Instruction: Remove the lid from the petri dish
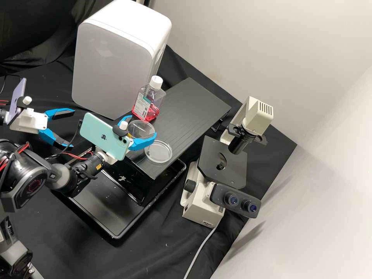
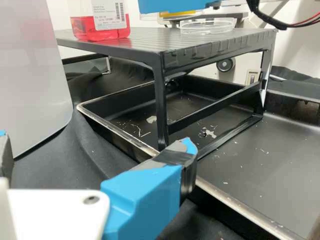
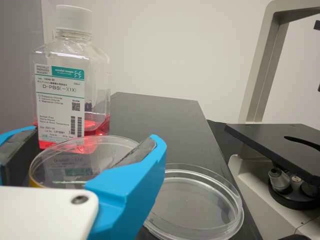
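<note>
- Task status: the lid point(image 1: 139, 130) is off the petri dish base point(image 1: 159, 151). The right gripper point(image 1: 142, 126) holds it raised above the ribbed platform point(image 1: 193, 104), just beside the base and not touching it.
- Remaining work, as judged: the separation looks complete. Only parking the lid somewhere is left, and the task names no set-down place.
- Right jaws: closed on the lid, gripping it across its rim at opposite edges.
- Left gripper point(image 1: 66, 128): over the worktop point(image 1: 174, 240), well apart from the platform. Its jaws are wide and hold nothing.
- Base: lies flat and open near the front edge of the platform. It is empty as far as can be seen.
- Lid and base: thin clear plastic, circular and shallow, each with a low upright wall. The surfaces are smooth and glossy, so they are probably light and slippery in a grip.
- Fingers point(image 3: 135, 170): bright blue hard plastic with a dark pad on the inner face.
- Platform: black and rigid, with a flat top scored by fine parallel ribs. It is carried on thin legs.
- Tray point(image 1: 116, 217): glossy black with a shallow raised rim. The platform's legs stand in it, and pale specks lie on its floor.
- Bottle point(image 1: 149, 101): clear and square-shouldered, with a white screw cap, a printed label and some pink-red liquid. It stands on the platform behind the lid.
- Worktop: covered in matte black cloth.
</note>
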